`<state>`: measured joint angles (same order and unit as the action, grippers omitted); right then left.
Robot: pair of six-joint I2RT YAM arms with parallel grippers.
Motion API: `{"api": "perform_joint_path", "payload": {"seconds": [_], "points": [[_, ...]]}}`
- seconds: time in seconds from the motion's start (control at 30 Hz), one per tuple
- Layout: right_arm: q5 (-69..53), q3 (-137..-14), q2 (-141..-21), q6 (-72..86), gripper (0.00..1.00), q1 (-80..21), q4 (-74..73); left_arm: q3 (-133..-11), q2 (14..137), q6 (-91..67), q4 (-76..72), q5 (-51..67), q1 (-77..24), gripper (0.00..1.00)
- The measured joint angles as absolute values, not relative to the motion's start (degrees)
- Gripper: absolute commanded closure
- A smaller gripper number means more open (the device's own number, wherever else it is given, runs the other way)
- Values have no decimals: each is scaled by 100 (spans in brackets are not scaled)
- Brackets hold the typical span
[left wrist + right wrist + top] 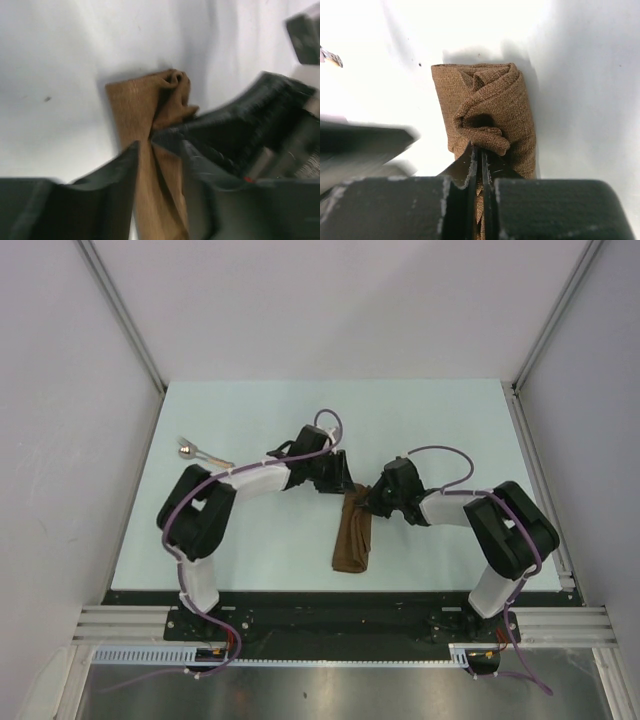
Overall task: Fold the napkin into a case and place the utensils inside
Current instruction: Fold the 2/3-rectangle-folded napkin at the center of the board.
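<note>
Cloth folded into a narrow brown case (353, 535) lies lengthwise near the middle of the desk (250, 540), and both of my hands meet at its far end. From above, my left hand (337, 477) sits just left of that end and my right hand (368, 500) just right of it, but that view hides the fingers. My right wrist camera shows what it cannot: the right hand is clamped tight, with no space between the fingers, pinching a rolled fold at the case's bunched end, where the layers curl over one another. My left wrist camera, blurred, shows my left hand partly open, with a strip of the case running through the gap between the fingers; whether either finger presses on it I cannot tell. Only the overhead view shows the whole of the utensils (197, 450), well apart from the case, off to its left and toward the back of the desk.
</note>
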<state>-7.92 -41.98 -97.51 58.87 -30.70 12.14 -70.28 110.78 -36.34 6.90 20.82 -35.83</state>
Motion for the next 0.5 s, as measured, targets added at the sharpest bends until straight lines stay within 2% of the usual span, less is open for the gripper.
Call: {"api": "perform_joint_path", "payload": {"seconds": [0.13, 0.27, 0.4, 0.43, 0.5], "points": [[-705, -4270, -9797, 6014, 100, -3109, 1177, -6803, 10108, -3542, 1057, 1890, -3557, 25], [-390, -4412, -9808, 6130, 100, -3260, 976, -6512, 9432, -3430, 1164, 1684, -3787, 18], [-189, -4486, -9835, 6187, 100, -3363, 884, -6333, 9555, -3286, 1343, 1393, -4206, 16], [-174, -4488, -9835, 6198, 100, -3369, 880, -6285, 9633, -3251, 1422, 1332, -4307, 10], [-167, -4488, -9835, 6222, 100, -3369, 875, -6182, 9769, -3201, 1525, 1214, -4445, 10]]}}
